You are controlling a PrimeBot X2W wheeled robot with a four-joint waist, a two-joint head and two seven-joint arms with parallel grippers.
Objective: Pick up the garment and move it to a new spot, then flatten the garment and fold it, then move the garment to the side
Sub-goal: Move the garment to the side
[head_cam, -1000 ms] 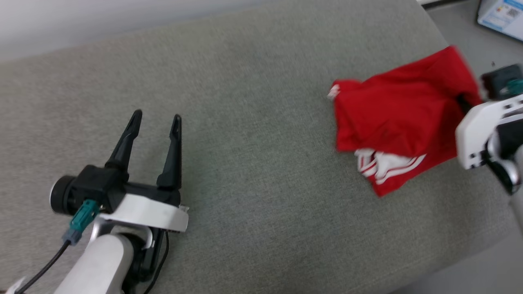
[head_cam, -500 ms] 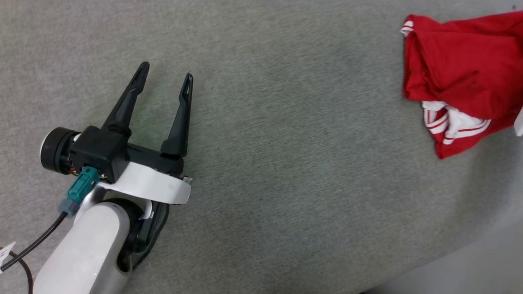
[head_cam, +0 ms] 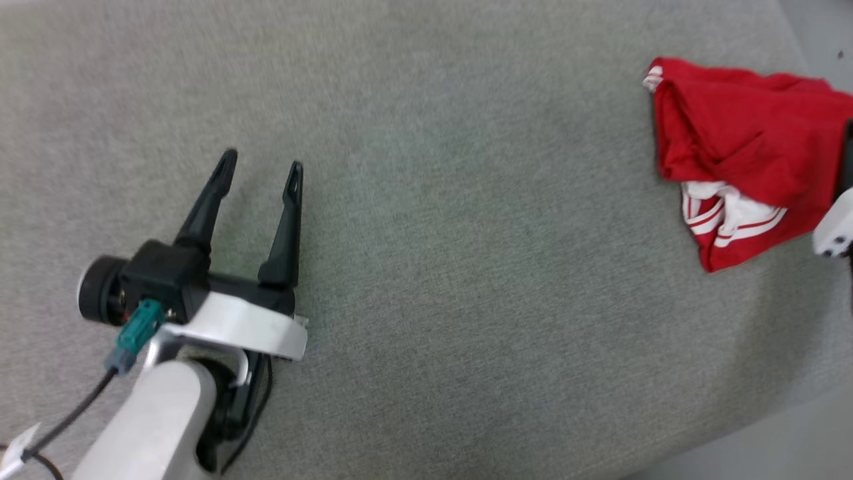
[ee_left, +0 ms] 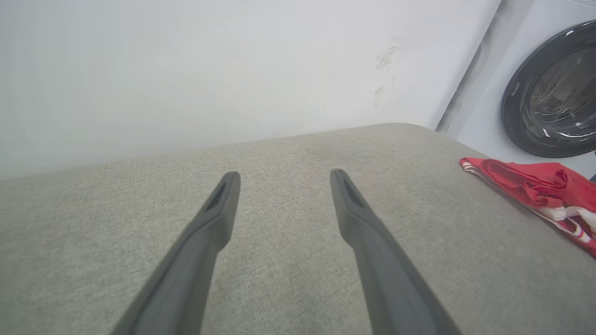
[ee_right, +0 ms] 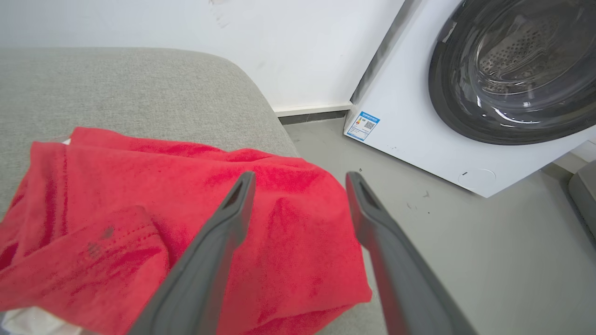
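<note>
At the left of the head view, the left gripper (head_cam: 262,161) hangs over the grey fabric-covered surface (head_cam: 466,267) with its two dark fingers spread wide and nothing between them; its own wrist view shows the same released fingers (ee_left: 285,174) pointing toward a pale wall (ee_left: 186,70) beyond the surface's far edge. The middle of the surface is bare fabric. At the right end lies the garment (head_cam: 740,153), a bunched, roughly folded heap of red cloth with a white, red-striped sleeve poking out on its near side, close to the surface's right edge. In the right wrist view, the right gripper (ee_right: 300,177) is released too: its fingers stand apart above the garment's (ee_right: 139,209) right side, one across the red cloth, the other over the grey floor (ee_right: 465,242), with no cloth pinched. Farther right stands a white washing machine (ee_right: 419,116) with a dark round door.
</note>
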